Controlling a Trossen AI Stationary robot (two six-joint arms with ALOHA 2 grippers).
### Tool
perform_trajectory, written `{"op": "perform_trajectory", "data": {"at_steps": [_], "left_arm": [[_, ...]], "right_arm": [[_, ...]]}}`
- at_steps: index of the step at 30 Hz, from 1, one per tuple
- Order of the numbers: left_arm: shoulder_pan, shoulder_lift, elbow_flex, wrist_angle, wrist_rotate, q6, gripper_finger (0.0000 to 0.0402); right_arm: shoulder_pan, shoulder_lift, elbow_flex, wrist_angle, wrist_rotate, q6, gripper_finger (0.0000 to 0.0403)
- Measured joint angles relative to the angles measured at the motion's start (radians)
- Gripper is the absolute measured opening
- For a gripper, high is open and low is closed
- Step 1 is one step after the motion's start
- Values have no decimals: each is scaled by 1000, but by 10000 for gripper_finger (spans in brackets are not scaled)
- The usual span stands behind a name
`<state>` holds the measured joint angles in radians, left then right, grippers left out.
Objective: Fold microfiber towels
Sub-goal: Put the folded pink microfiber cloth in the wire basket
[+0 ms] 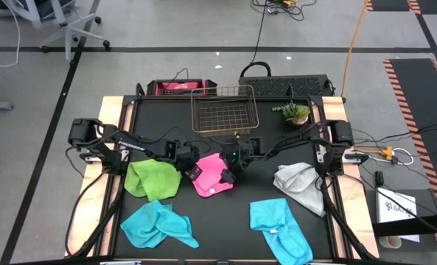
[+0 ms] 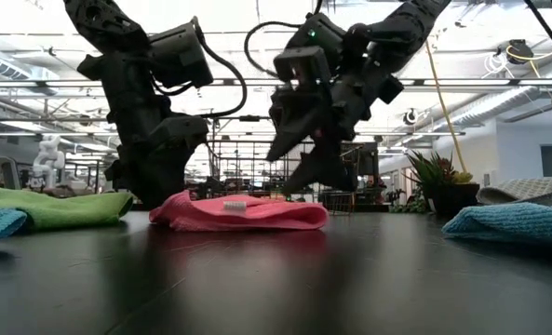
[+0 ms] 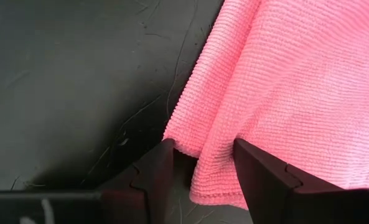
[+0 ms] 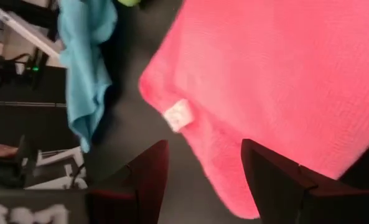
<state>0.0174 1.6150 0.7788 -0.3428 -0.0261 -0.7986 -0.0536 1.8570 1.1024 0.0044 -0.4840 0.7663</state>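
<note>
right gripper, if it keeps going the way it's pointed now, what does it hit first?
Most likely the pink towel. The right gripper hangs just above it with open fingers straddling the towel's edge near its white tag. Depth is unclear; the black table lies right beneath.

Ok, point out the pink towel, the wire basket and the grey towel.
pink towel (image 1: 209,177), high view, middle of the cloth.
wire basket (image 1: 225,112), high view, its mesh floor.
grey towel (image 1: 301,185), high view, centre of the bunched cloth.

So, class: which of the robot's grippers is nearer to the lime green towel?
Left. The left gripper sits at the pink towel's near edge, right beside the lime green towel. The right gripper is over the pink towel's far side.
</note>
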Motion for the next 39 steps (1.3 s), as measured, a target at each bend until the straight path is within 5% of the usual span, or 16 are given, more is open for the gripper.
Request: {"op": "perform_trajectory", "data": {"at_steps": [10,23,39], "left_arm": [[0,1,-1,3,0,1,172],[0,2,-1,6,0,-12,172],[0,2,-2,20,2,-22,172]], "right_arm": [[-2,-17,0,-231,111,-67,188],[2,-17,-4,-144,225,-84,185],[29,51,-2,-93,225,-47,185]]}}
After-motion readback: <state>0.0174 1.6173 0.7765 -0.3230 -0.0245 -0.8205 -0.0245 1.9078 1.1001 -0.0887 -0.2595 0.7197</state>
